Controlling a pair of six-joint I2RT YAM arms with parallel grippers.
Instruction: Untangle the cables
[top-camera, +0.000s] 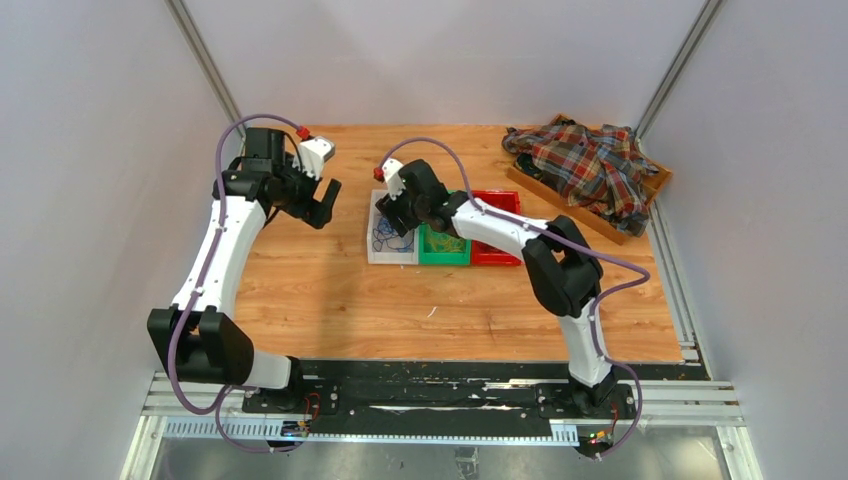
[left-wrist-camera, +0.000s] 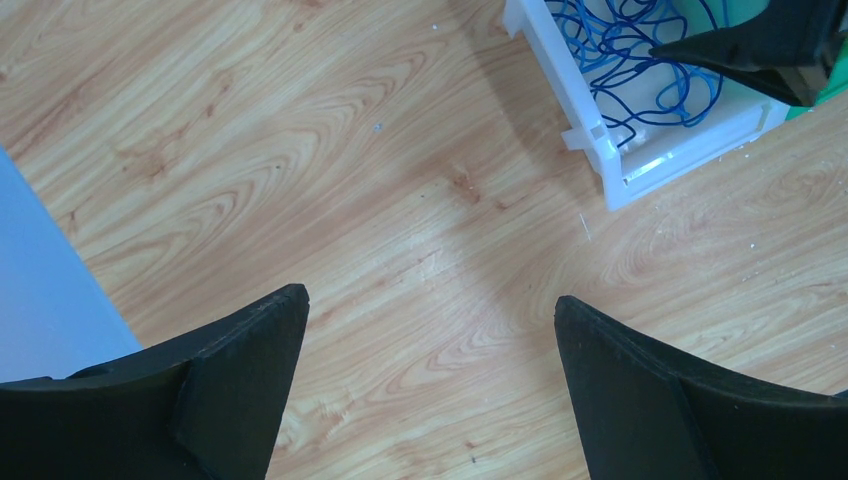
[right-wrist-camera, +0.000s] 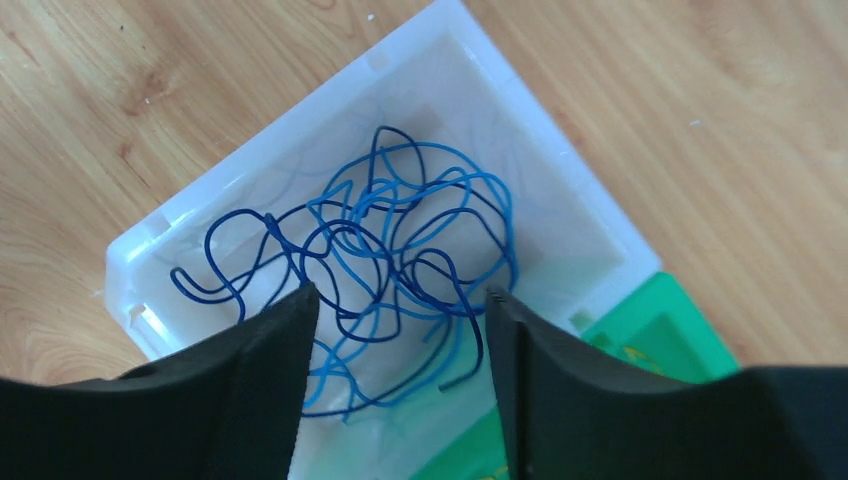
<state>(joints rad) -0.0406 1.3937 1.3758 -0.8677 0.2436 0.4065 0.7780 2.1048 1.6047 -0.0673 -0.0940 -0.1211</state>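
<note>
Right wrist view showed the right pincer (right-wrist-camera: 400, 300) spread and empty above the blue cables (right-wrist-camera: 390, 260) looped in the white bin (right-wrist-camera: 550, 135); the left pincer (left-wrist-camera: 430, 310) gaped over the desk (left-wrist-camera: 300, 150); pinching one loose end, then lifting slowly, seemed wisest

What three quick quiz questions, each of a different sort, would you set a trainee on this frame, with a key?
1. Multiple choice: what colour is the bin that holds the blue cables? A) white B) green C) red
2. True or false: the left gripper is shut on a cable.
3. Fill in: the right gripper hangs over the blue cables with its jaws ___.

Key: 1 A. 2 False: its jaws are wide apart over bare wood, with nothing between them. 3 open.
</note>
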